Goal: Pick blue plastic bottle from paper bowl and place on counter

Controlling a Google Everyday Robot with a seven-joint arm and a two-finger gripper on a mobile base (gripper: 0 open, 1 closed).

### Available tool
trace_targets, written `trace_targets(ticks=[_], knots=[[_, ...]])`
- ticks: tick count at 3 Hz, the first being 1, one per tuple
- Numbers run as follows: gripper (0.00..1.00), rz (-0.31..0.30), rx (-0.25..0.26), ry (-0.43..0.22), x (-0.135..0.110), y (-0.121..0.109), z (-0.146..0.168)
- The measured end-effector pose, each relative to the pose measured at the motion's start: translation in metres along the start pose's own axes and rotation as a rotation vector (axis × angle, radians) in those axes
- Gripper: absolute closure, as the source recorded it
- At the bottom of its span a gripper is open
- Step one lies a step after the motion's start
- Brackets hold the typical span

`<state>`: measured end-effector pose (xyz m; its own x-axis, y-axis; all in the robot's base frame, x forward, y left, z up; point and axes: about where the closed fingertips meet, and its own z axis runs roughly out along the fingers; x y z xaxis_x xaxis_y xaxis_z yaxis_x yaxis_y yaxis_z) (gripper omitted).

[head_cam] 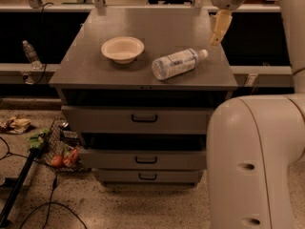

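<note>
Bottle lying on its side on the table, just right of the bowl, outside it. End effector above the cap, spread, apart from the bottle.

- Bottle: clear plastic catching a glossy shine, pale label, white cap.
- Bowl: cream paper, matt, with a smooth rolled rim.
- Counter: grey metal, matt and smooth.
- Drawers: same grey metal, with black handles.
- Gripper: above the counter's right edge, just past the bottle's cap; yellowish and matt.
- Arm: smooth white shell with a soft sheen.
- Floor: speckled, stone-like.
</note>
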<state>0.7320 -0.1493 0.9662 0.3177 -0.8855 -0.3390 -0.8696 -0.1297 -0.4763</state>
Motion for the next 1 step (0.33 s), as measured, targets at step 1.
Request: trace_targets(ticks=[1], knots=[[0.00,-0.001,0.011,-0.001,0.0000,-0.0049,0.0064]])
